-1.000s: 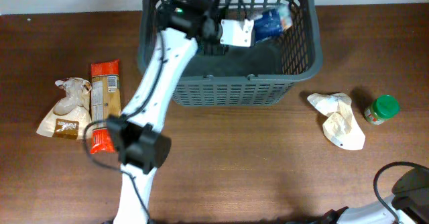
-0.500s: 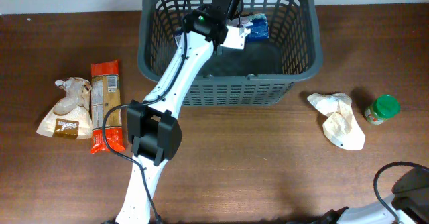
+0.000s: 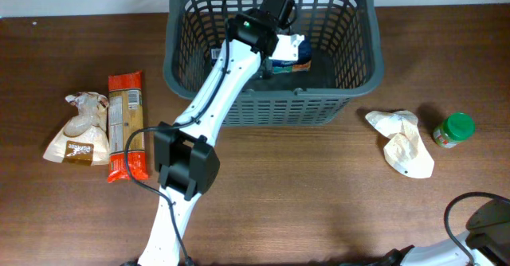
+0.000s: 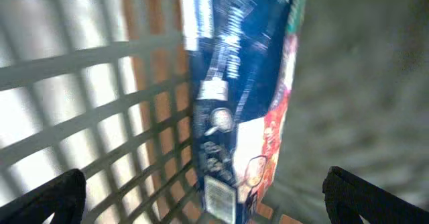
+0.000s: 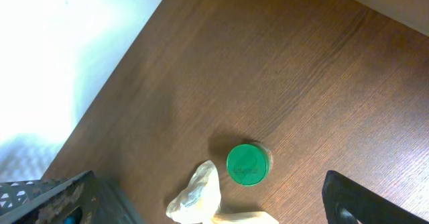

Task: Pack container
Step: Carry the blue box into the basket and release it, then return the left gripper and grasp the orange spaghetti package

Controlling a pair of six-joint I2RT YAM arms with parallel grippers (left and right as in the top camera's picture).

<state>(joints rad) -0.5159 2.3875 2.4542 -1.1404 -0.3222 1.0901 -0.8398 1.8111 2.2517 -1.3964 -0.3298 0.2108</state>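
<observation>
The container [image 3: 355, 79], a large dark grey lattice basket, stands at the back middle of the table. My left gripper [image 3: 288, 44] reaches down into it and is open. In the left wrist view its fingertips [image 4: 57, 197] stand far apart at the bottom corners. A blue snack packet [image 4: 234, 103] lies between them, blurred and untouched, against the lattice wall [image 4: 94, 83]. From overhead the packet [image 3: 288, 57] rests on the basket floor. My right gripper [image 5: 214, 214] is open and empty, high above the table's right end.
A green-lidded jar [image 3: 456, 129] [image 5: 248, 163] and a crumpled white bag [image 3: 402, 142] [image 5: 198, 197] lie right of the basket. An orange-red packet [image 3: 126, 123] and a beige pouch [image 3: 80, 129] lie to its left. The right arm's base [image 3: 486, 226] shows at the bottom right.
The left gripper moved right and deeper into the basket, then opened. The blue packet left its jaws and dropped to the basket floor. The right arm has not moved.
</observation>
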